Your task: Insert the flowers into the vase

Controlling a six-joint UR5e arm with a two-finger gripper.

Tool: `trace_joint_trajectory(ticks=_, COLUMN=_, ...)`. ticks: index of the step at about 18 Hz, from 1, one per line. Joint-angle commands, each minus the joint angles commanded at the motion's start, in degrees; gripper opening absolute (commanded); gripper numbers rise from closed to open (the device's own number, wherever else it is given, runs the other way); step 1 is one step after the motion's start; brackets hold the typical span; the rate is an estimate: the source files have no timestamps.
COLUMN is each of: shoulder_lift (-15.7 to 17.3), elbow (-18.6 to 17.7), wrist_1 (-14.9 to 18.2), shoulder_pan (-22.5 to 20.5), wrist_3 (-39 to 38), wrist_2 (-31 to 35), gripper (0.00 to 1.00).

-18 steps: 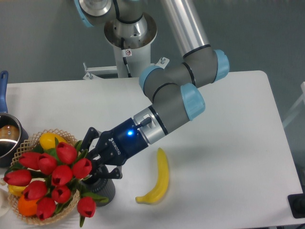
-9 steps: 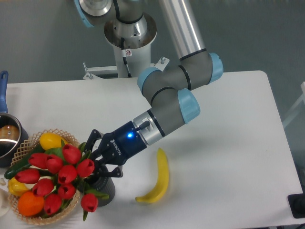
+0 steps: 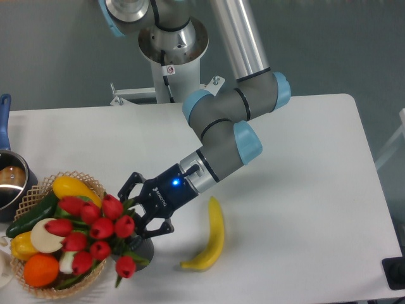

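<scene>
White table [image 3: 297,145] carries the vase [image 3: 140,252], largely hidden beneath the tulips [image 3: 95,231], beside a wicker basket [image 3: 82,180]. Hand [image 3: 138,212] is at the bunch's stems, blooms over the vase; whether it grips them cannot be told. Light, floppy and top-heavy, the bunch is probably best gripped at the tied stems, never the crushable heads.

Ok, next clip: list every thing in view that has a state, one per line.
flowers: tilted, stems at the vase
vase: upright, mostly hidden behind the flowers
gripper: jaws around the stems; grip cannot be told
banana: lying loose on the table
basket: filled with fruit and vegetables
pot: upright at the left edge, partly cropped
</scene>
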State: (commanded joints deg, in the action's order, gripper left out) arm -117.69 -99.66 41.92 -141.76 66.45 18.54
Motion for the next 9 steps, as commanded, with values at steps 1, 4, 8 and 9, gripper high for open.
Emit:
trace_joint_trajectory(ticks=1, shoulder_lift=0.18, elbow=-0.44, wrist_1=0.0, shoulder_pan=-0.61, wrist_3=0.0, wrist_2=0.0, gripper=0.93)
trace_joint_trajectory(ticks=4, shoulder_lift=2.72, elbow=-2.72, wrist_1=0.09, shoulder_pan=-2.9, wrist_3=0.0, wrist_2=0.0, gripper=1.0)
trace_joint_trajectory(ticks=8, shoulder_lift=6.32, elbow=-6.32, wrist_1=0.09, shoulder_pan=-6.58, wrist_3=0.18, wrist_2=0.09, gripper=1.0)
trace_joint_trajectory(ticks=9, shoulder_lift=7.29, elbow=-7.2, wrist_1=0.09, shoulder_pan=-7.64, wrist_3=0.18, wrist_2=0.09, gripper=1.0)
